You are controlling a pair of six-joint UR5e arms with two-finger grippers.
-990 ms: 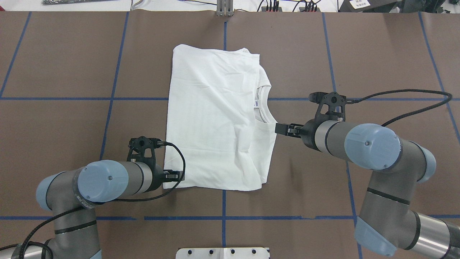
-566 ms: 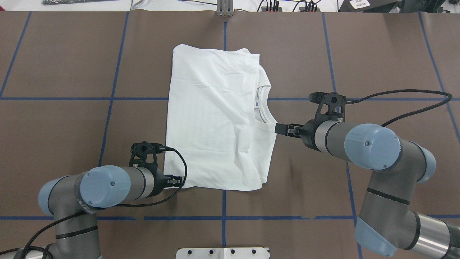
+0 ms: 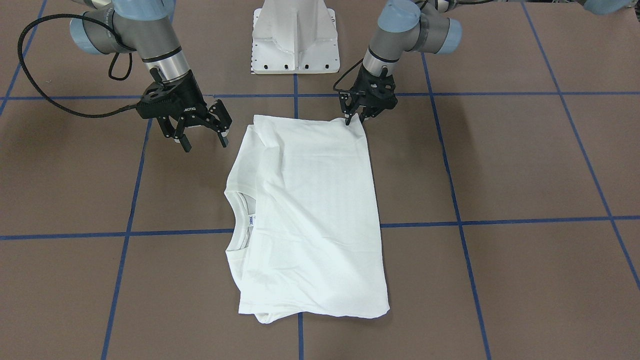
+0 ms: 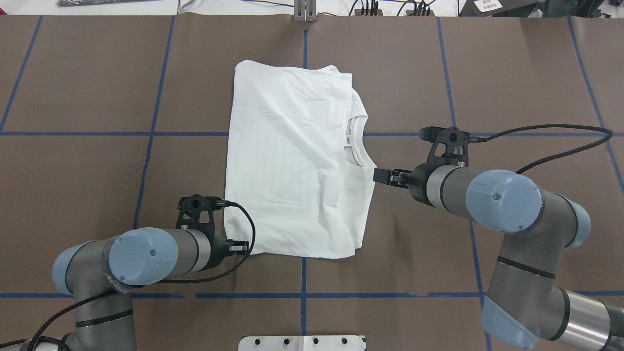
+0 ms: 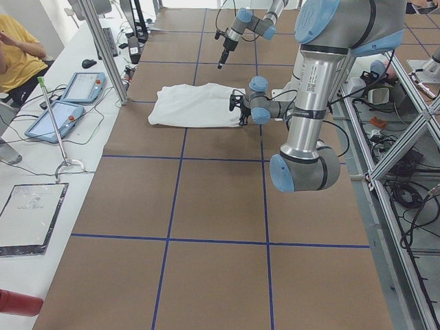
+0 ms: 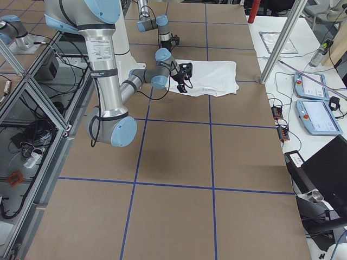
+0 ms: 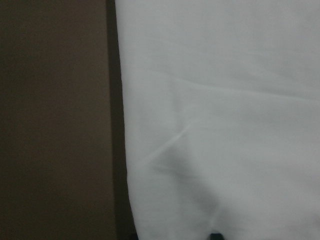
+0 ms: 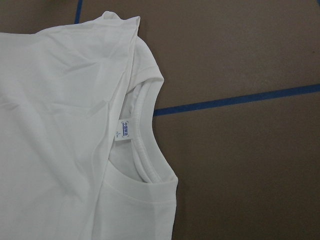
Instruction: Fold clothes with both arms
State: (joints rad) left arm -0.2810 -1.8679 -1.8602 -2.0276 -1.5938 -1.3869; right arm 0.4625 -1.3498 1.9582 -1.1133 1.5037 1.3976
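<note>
The white shirt [image 4: 292, 161] [image 3: 305, 215] lies flat in a folded rectangle mid-table. Its ribbed collar [image 8: 142, 145] and blue-printed label [image 4: 348, 141] face my right side. My left gripper [image 4: 240, 247] [image 3: 355, 120] is down at the shirt's near-left corner with its fingers partly open, closing on the cloth. White cloth [image 7: 225, 100] fills most of the left wrist view. My right gripper [image 3: 202, 140] [image 4: 382, 175] hovers open beside the collar edge, clear of the fabric and holding nothing.
The white pedestal base [image 3: 295, 40] stands at the near edge between the arms. Blue tape lines [image 4: 146, 161] grid the brown table. Side benches hold tablets [image 5: 65, 117] [image 6: 314, 114], beside aluminium posts [image 5: 103, 48]. A person in yellow [image 5: 17, 55] sits beyond the far end.
My left gripper has shifted toward the near edge and come down over the shirt's near-left corner, which now hides under it. The right arm has barely moved.
</note>
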